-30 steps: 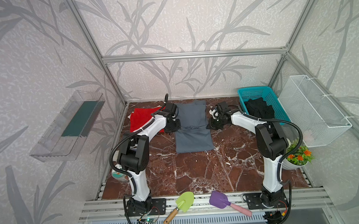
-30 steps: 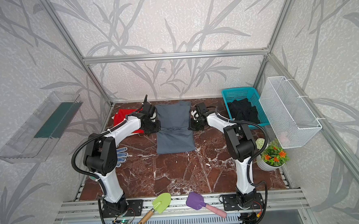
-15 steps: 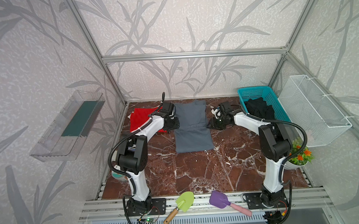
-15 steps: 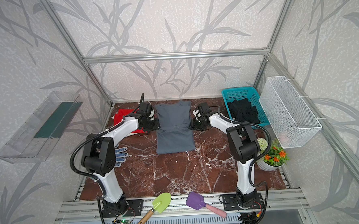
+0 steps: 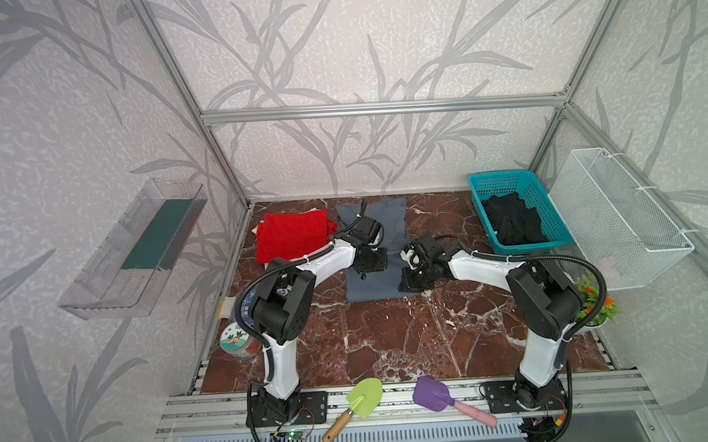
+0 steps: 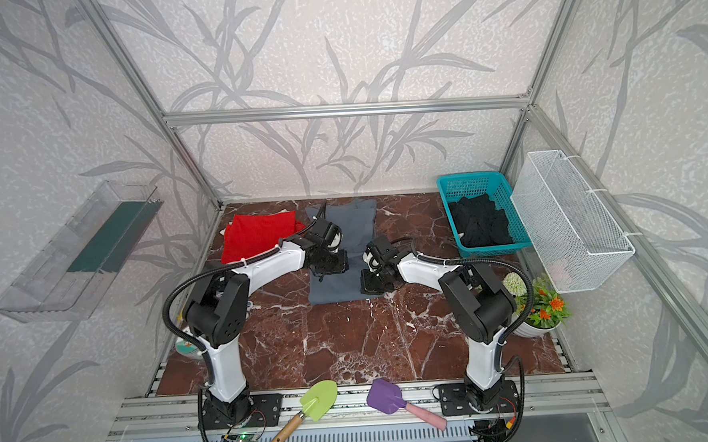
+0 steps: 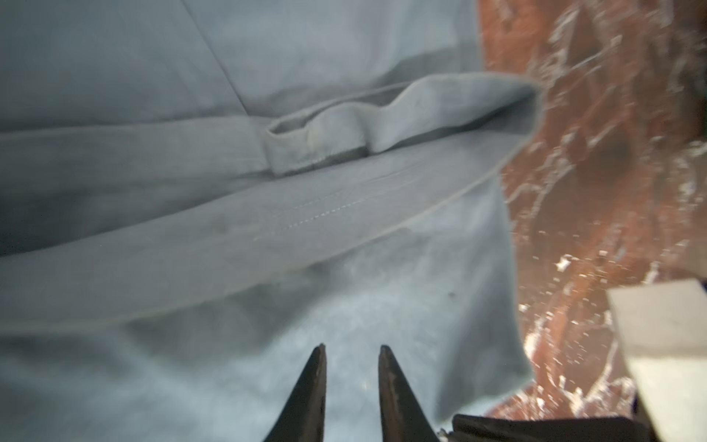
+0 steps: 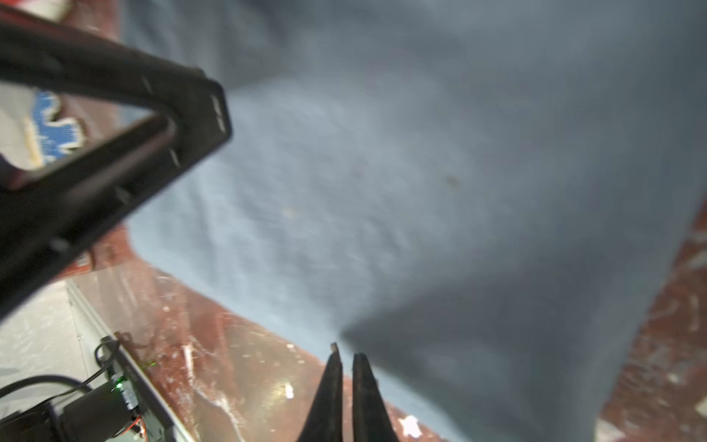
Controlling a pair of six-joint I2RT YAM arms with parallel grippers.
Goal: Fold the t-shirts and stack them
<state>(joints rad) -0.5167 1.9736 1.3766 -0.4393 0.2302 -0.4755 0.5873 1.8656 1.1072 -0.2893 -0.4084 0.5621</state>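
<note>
Red-brown marble worktop (image 5: 391, 332), leaf-patterned walls (image 5: 334, 44); grey-blue t-shirt (image 5: 372, 287) lies folded lengthwise, flat. Left pincer (image 7: 352, 348) slightly parted, right pincer (image 8: 346, 350) nearly closed, both empty.

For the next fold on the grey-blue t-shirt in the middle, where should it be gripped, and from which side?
Probably the two corners of its near hem, coming in low from the outer sides. The grey-blue t-shirt lies flat as a narrow strip running away from the robot, and that hem rests free on the marble table, ready to lift toward the far end.
</note>
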